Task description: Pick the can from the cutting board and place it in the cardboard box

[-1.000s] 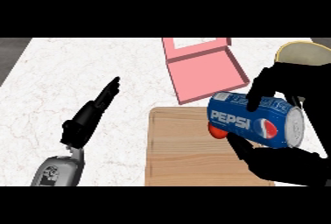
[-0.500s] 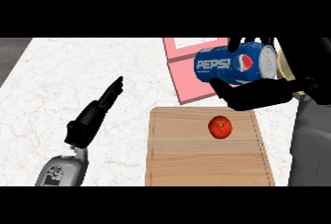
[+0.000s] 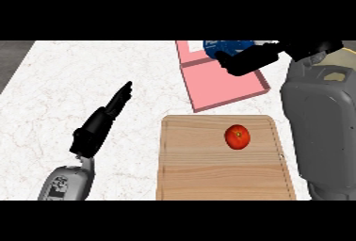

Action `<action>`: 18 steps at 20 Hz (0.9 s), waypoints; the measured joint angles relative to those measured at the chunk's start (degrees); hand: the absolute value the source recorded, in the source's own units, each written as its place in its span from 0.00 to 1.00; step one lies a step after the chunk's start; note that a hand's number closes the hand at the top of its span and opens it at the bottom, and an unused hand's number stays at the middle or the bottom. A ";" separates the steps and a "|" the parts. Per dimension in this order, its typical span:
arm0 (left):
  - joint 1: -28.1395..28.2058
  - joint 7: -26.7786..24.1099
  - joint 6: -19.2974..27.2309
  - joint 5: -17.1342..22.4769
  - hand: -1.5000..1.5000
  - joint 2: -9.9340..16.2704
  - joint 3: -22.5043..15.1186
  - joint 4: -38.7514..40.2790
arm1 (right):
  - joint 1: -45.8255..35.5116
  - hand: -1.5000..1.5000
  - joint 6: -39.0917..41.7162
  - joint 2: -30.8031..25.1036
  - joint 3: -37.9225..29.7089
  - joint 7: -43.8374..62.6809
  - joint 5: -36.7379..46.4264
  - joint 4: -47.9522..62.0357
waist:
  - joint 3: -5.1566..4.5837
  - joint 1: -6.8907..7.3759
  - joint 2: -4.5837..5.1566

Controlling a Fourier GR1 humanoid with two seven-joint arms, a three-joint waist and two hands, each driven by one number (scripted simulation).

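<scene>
The blue Pepsi can (image 3: 224, 46) shows only as a sliver at the top of the head view, over the far part of the pink cardboard box (image 3: 221, 81). My right hand (image 3: 252, 59) is curled round it and hides most of it. My right forearm (image 3: 324, 122) runs down the right side. The wooden cutting board (image 3: 221, 160) lies at the lower middle with a red tomato (image 3: 237, 137) on it. My left hand (image 3: 102, 123) rests open at the left, fingers pointing up and away.
The white marble counter (image 3: 83, 80) spreads to the left of the box and board. A tan rounded object (image 3: 345, 56) peeks out at the right edge behind my right arm.
My right hand has carried the can from above the board up and away to over the pink box, uncovering the tomato. The left hand has stayed put.
</scene>
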 measured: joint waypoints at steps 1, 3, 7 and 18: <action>-0.33 0.17 0.07 -0.13 0.50 -0.16 -0.08 0.16 | -0.04 1.00 -1.50 0.15 0.68 -0.70 1.03 1.82 | 0.01 0.00 0.00; 0.11 -0.13 0.52 -0.52 0.50 -0.72 -0.44 0.26 | 0.01 1.00 -4.45 -0.24 1.31 -3.29 2.54 6.30 | 0.01 0.08 0.03; -0.42 -0.44 0.37 -0.62 0.50 -0.92 -0.48 0.83 | -1.90 1.00 -10.41 -0.23 1.37 -7.29 4.89 17.03 | 0.00 0.37 0.14; -1.26 0.21 0.03 -0.79 0.50 -1.12 -0.49 0.96 | -5.10 0.00 -17.96 2.23 -5.39 -12.57 1.02 41.19 | 0.03 0.81 0.33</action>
